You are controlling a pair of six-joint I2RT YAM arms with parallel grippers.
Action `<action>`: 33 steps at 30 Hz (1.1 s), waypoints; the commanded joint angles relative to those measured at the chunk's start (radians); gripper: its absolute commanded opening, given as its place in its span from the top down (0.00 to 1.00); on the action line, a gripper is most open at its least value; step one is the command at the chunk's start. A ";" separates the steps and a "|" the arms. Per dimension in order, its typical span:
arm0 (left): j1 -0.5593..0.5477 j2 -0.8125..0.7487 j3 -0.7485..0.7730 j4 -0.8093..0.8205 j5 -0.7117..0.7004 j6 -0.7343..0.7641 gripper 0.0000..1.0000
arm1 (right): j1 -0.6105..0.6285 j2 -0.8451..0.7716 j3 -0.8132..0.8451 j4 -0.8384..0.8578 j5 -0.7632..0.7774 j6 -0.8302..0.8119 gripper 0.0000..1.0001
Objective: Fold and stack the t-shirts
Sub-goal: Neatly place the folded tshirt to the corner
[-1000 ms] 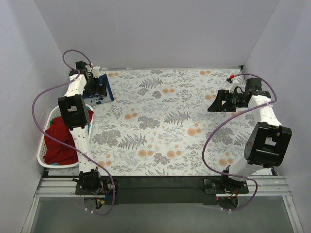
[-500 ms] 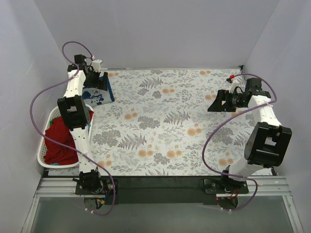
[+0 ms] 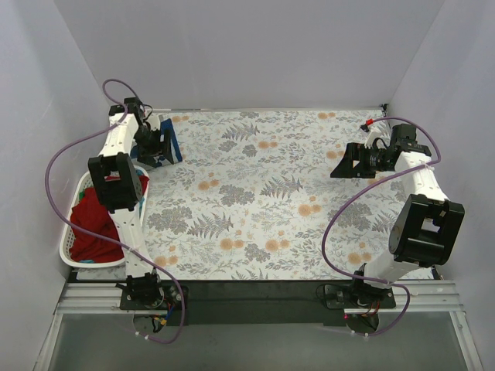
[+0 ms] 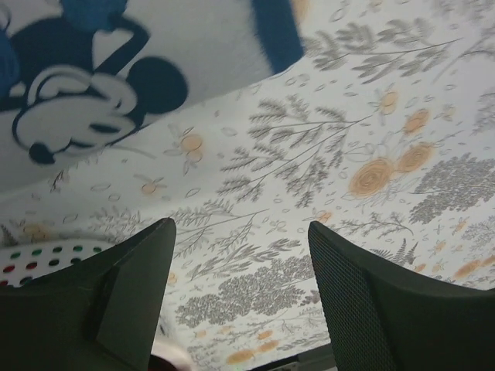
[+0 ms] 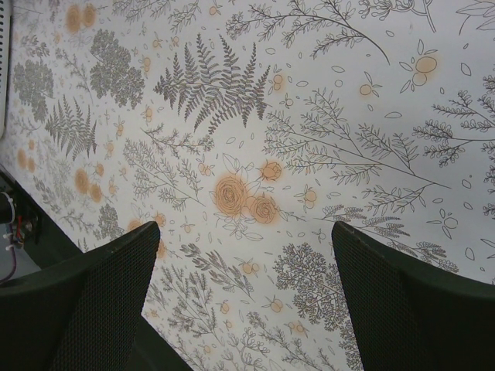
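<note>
The white cloth t-shirt with dark navy printed graphic (image 4: 116,69) lies at the far left corner of the surface (image 3: 309,154). Left claw (image 4: 240,232) and right claw (image 5: 246,232) both gape released, empty. Being limp and light, the shirt is probably best pinched at an edge.

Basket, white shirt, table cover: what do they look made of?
Basket: looks like rigid white moulded plastic, going by its perforated wall. White shirt: soft matte cloth with no sheen, probably cotton knit, carrying a flat printed graphic. Table cover: thin matte printed sheet, lying flat; fabric or vinyl, cannot tell.
</note>
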State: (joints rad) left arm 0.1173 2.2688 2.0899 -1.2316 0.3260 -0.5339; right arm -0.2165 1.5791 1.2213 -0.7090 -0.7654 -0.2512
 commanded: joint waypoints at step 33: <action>0.039 0.195 0.016 0.330 -0.404 0.048 0.07 | -0.006 0.041 0.060 -0.020 0.000 -0.020 0.02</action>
State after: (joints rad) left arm 0.1486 2.4092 2.0857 -1.0195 -0.0177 -0.5488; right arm -0.2169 1.6173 1.2366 -0.7105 -0.7612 -0.2611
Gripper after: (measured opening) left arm 0.927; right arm 0.984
